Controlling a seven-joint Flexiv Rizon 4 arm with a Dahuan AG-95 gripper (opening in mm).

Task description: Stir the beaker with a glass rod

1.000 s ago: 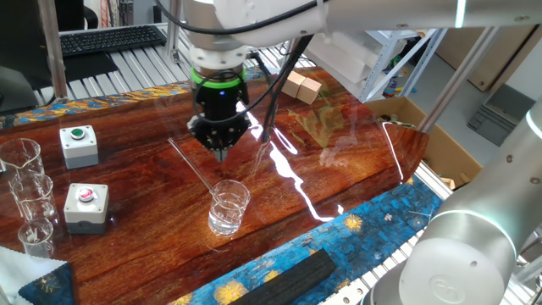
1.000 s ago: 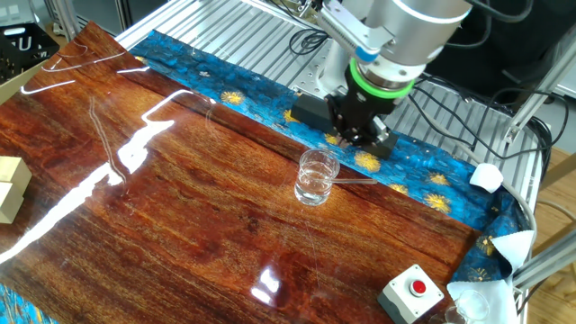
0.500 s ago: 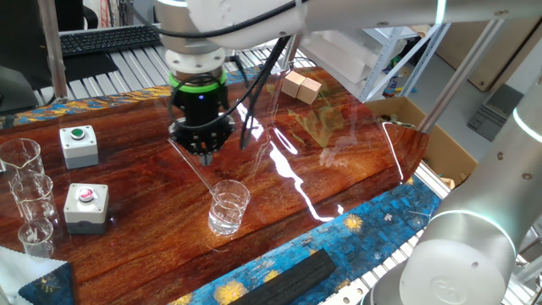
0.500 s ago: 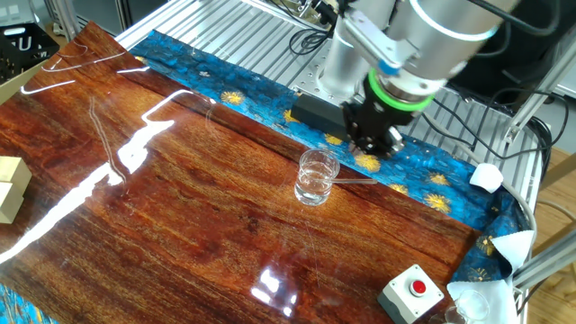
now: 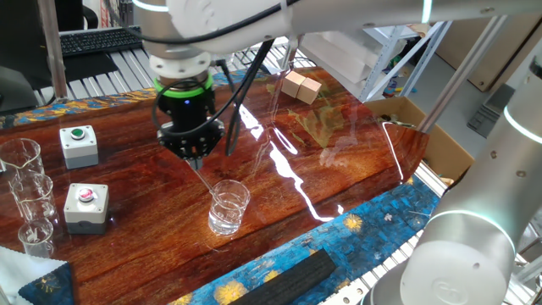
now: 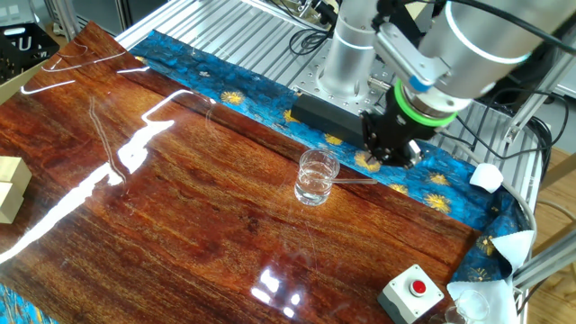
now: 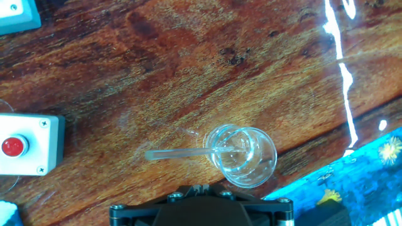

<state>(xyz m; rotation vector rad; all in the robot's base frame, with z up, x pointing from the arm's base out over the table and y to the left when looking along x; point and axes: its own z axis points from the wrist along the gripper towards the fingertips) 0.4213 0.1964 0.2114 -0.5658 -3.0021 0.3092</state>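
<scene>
The beaker (image 5: 229, 206) stands upright on the wooden table with a little clear liquid in it. It also shows in the other fixed view (image 6: 317, 176) and in the hand view (image 7: 244, 156). The glass rod (image 5: 204, 183) leans in the beaker, its free end slanting up and out over the rim; it shows in the other fixed view (image 6: 356, 180) and the hand view (image 7: 182, 152). My gripper (image 5: 195, 158) hangs above the rod's free part, beside the beaker, fingers together in a point and holding nothing. It also shows in the other fixed view (image 6: 389, 160) and the hand view (image 7: 200, 186).
A green-button box (image 5: 78, 144) and a red-button box (image 5: 86, 206) sit at the left, with three clear beakers (image 5: 25, 195) beside them. Wooden blocks (image 5: 302, 86) lie at the back. A black bar (image 5: 288, 280) lies on the blue cloth by the near edge.
My gripper has moved sideways from above the beaker to above the rod's free end. The beaker and rod have not moved.
</scene>
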